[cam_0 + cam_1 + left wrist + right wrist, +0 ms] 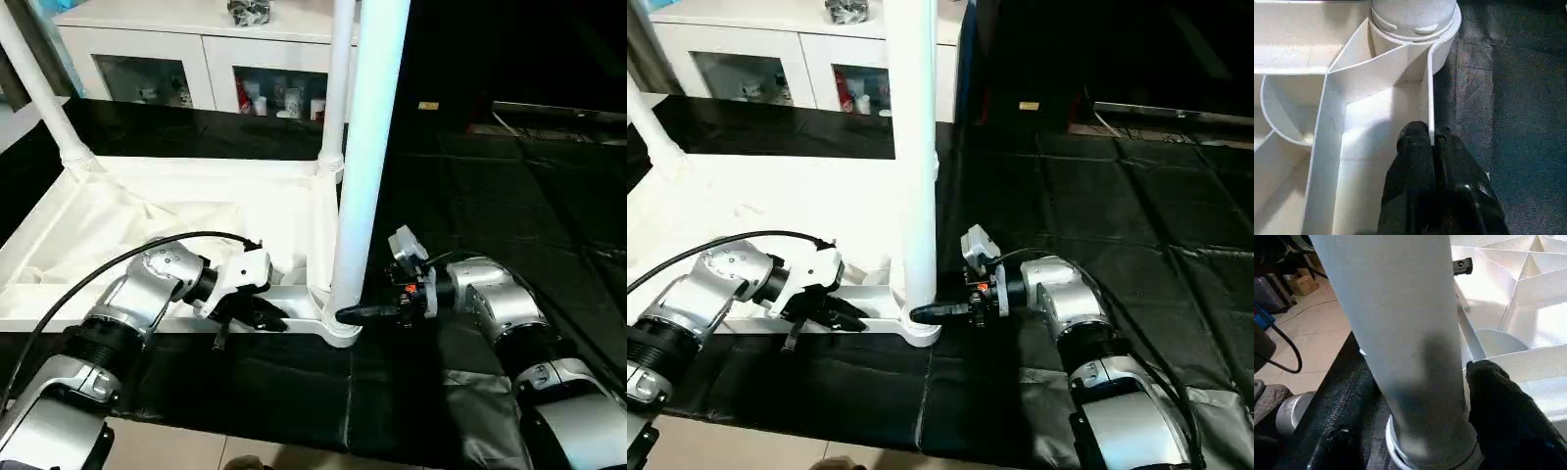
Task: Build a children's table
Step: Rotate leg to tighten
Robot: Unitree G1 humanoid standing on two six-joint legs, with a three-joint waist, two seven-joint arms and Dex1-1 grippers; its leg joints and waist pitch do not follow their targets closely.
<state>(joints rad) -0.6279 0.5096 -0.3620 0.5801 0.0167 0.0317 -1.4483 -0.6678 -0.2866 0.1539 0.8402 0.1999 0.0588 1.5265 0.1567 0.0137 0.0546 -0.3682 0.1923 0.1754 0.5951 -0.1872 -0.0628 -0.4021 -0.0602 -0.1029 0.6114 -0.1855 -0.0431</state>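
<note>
The children's table top (196, 225) is lying upside down on the black mat. The left claw (1432, 147) is pinching its near rim wall, steadying it, while the right claw (358, 314) is straddling the near-corner leg (367, 147), seemingly to grip it.

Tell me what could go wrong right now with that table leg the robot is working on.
The right gripper straddles the near leg at its base, so the tall leg could tilt in its corner socket if it is not fully seated. The left gripper pinches only a thin rim wall; it might slip, letting the upturned tabletop shift on the black mat.
</note>
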